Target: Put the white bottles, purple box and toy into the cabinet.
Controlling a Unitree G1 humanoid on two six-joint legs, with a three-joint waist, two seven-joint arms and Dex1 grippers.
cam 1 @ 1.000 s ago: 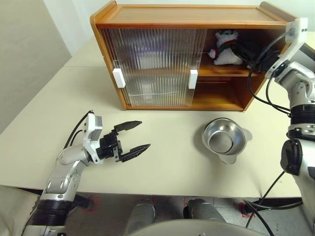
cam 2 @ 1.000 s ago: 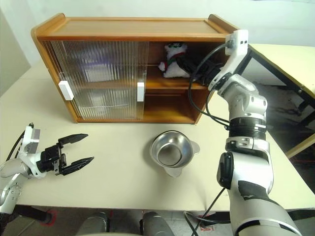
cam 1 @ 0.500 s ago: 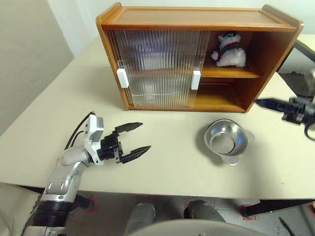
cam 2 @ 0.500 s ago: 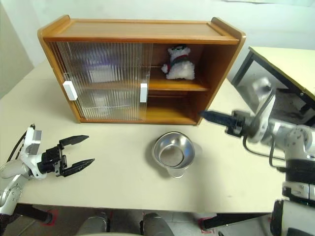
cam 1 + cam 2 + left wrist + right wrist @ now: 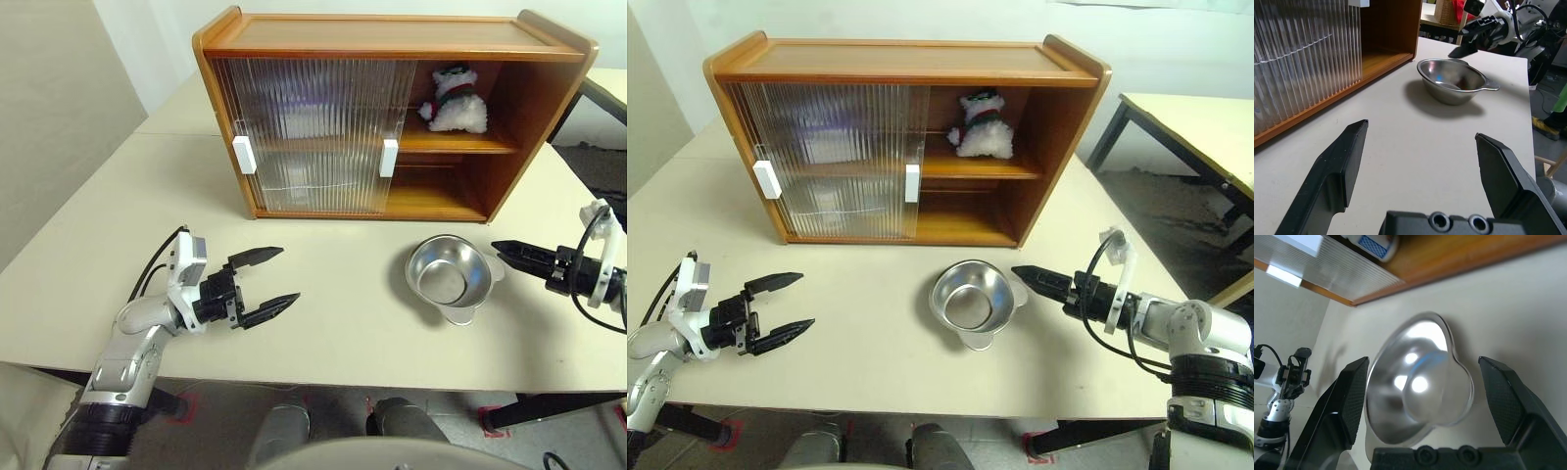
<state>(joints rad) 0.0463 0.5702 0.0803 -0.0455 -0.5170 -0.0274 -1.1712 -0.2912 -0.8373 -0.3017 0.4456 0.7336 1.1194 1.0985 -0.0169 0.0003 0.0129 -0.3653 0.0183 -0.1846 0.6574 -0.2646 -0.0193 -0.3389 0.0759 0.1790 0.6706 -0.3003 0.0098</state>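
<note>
While the toy [image 5: 453,98] is already sitting on the upper shelf of the cabinet [image 5: 392,117], in the open half beside the two ribbed sliding doors, the rest of the load is harder to account for. A white bottle [image 5: 1373,244] with a blue-and-white label is showing behind the ribbed door on the bottom shelf in the right wrist view; pale and purplish shapes are glimmering through the doors in the head views, but I cannot tell whether they are the second bottle and the purple box. The metal bowl is still standing on the table in front of the cabinet, so I judge the job to be still under way.

The toy is standing upright, its long axis vertical, its front turned out of the cabinet toward the robot.

The left gripper [image 5: 265,282] is hanging spread wide and empty in front of the cabinet's left end. The right gripper [image 5: 1042,281] is also gaping and empty, in front of the cabinet's right end, its fingers pointing at the metal bowl [image 5: 448,277].
</note>
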